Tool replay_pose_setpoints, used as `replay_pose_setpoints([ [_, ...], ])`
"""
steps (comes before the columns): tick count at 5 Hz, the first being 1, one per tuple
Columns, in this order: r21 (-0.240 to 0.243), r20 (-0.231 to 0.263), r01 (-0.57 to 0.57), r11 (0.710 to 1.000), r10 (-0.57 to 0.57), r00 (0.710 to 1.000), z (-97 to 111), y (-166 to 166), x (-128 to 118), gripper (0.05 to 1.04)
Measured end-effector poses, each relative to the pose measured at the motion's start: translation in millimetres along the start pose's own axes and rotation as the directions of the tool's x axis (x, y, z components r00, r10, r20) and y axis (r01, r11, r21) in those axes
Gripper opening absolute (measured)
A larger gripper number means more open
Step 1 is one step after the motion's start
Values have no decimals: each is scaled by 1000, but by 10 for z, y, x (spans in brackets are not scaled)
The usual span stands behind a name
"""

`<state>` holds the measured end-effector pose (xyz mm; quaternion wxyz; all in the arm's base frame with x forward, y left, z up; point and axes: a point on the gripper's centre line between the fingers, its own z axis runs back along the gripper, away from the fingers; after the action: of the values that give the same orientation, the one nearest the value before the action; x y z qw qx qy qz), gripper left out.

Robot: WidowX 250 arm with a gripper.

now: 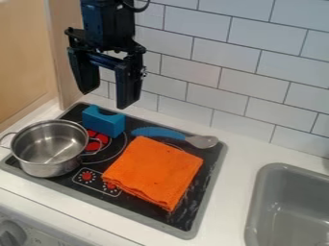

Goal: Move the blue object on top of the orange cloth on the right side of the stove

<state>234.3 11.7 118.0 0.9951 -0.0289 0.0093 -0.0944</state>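
- The blue block (103,122) sits at the upper left of the stove (183,218), just behind the pot (50,163) and apart from the orange cloth (154,170).
- It is likely light, stiff and hard to damage, perhaps a little slick on its smooth faces.
- A pinch across its narrow width, front face to back, looks surest; the dip in the top probably gives poor purchase from end to end.
- The fingers (130,81) are spread wide, grasping nothing, at the upper left of the frame above the block.
- The block is plain blue and squared at the ends, with a curved hollow between two raised corners.
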Motion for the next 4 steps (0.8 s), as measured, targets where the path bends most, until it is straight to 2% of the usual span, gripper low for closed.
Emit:
replay_pose_setpoints([
  [1, -22, -57, -17, 1000, 15, 998, -129, -23, -86, 1001],
  [2, -64, -104, -117, 991, 110, 988, -101, -10, 104, 1001],
  [3, -91, -103, -224, 970, 214, 971, 16, 93, 307, 1001],
  [4, -74, -99, -424, 902, 417, 904, 28, 286, 436, 1001],
])
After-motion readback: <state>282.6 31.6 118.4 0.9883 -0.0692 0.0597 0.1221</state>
